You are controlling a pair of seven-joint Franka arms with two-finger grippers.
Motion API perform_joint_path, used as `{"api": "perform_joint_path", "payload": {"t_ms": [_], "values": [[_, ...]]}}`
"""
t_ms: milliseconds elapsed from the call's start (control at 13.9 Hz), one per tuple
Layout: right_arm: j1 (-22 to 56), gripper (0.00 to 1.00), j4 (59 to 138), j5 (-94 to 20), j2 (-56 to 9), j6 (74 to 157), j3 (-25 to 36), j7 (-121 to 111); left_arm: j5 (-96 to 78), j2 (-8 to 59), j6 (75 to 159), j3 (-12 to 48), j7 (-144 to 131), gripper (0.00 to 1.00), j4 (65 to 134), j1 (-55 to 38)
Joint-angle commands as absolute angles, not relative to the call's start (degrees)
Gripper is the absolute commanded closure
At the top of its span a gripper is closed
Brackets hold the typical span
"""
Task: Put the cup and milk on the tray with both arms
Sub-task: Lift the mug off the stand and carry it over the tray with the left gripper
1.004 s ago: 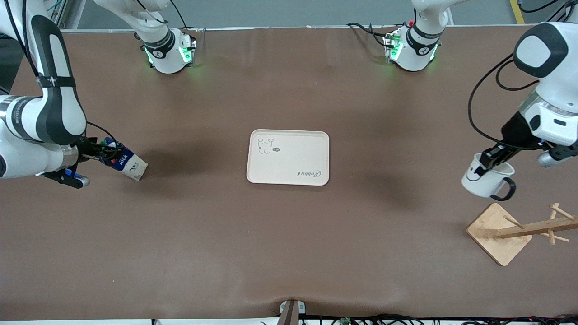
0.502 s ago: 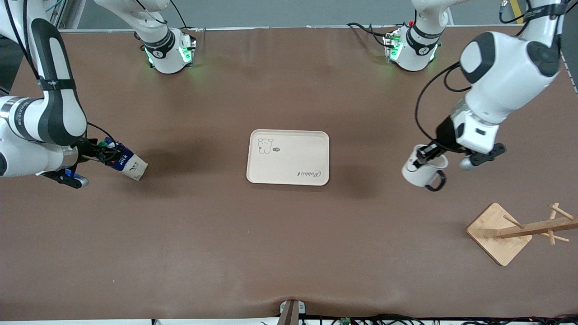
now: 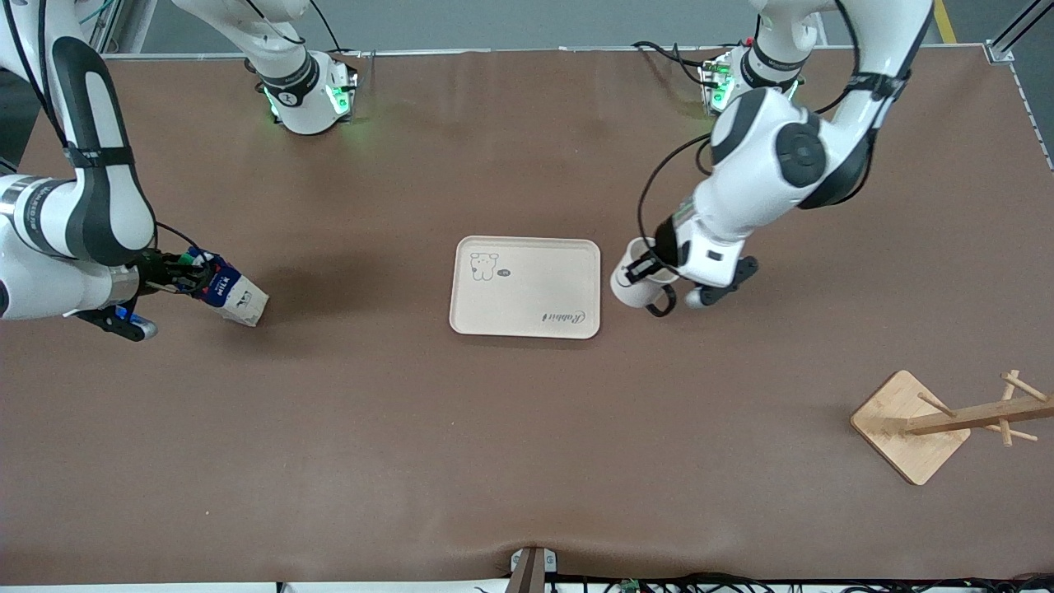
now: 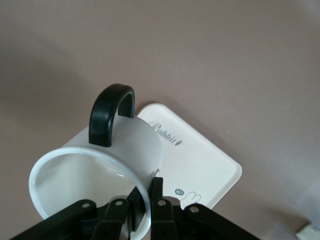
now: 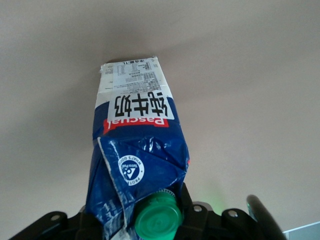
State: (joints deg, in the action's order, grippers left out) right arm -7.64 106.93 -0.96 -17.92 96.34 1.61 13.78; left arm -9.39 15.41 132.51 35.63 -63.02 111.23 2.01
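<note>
At table centre: the tray [image 3: 525, 287] is lying flat with nothing on it; only its bear drawing and script word are showing.

Task progress: neither item is resting on the tray yet. Both are lifted, one per arm, so pickup appears done; transport and set-down are what is left.

Left gripper [image 3: 645, 268]: it is hanging just beside the tray's edge toward the left arm's end of the table, not yet over the tray. Its fingers are clamped on the cup's rim, one inside and one outside, as the left wrist view is showing [image 4: 142, 212].

Cup [image 3: 636, 283]: it is hanging tilted from the left gripper, black handle [image 4: 111, 113] pointing away from the fingers. In the left wrist view the tray [image 4: 210, 165] is appearing just past the cup [image 4: 100, 175]. The cup's interior is looking empty.

Right gripper [image 3: 177, 276]: it is hovering over bare table near the right arm's end, well apart from the tray. It is gripping the milk at the gable top, next to the green cap [image 5: 157, 217].

Milk [image 3: 229, 295]: the carton is tilted in the air, base pointing toward the tray, cap closed; the right wrist view is showing the milk [image 5: 137, 160] with its upper panel creased under the grip.

Remaining, left arm: carrying the cup over the tray, righting it, lowering and releasing.

Remaining, right arm: the longer traverse, then standing the carton upright beside the cup.

Wooden rack [image 3: 939, 422]: it is standing toward the left arm's end, nearer the front camera, with bare pegs.
</note>
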Motion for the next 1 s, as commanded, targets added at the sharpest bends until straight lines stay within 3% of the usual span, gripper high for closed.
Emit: {"api": "perform_joint_path", "payload": {"t_ms": [0,430,932], "values": [[-6.77,1.0,105.39,-1.49,-16.52,92.39,0.97,13.8,0.14,24.93,131.66,35.51,-77.64,1.0,104.08,-4.02],[-4.66,1.0,100.55,-1.58,-16.79,84.3,0.97,14.68,6.68,32.34,131.48,34.81,-87.18,1.0,102.48,-11.77],[3.77,1.0,92.3,-5.26,-16.79,74.54,0.97,14.85,6.68,35.06,130.87,32.78,-89.12,1.0,101.87,-14.06]]}}
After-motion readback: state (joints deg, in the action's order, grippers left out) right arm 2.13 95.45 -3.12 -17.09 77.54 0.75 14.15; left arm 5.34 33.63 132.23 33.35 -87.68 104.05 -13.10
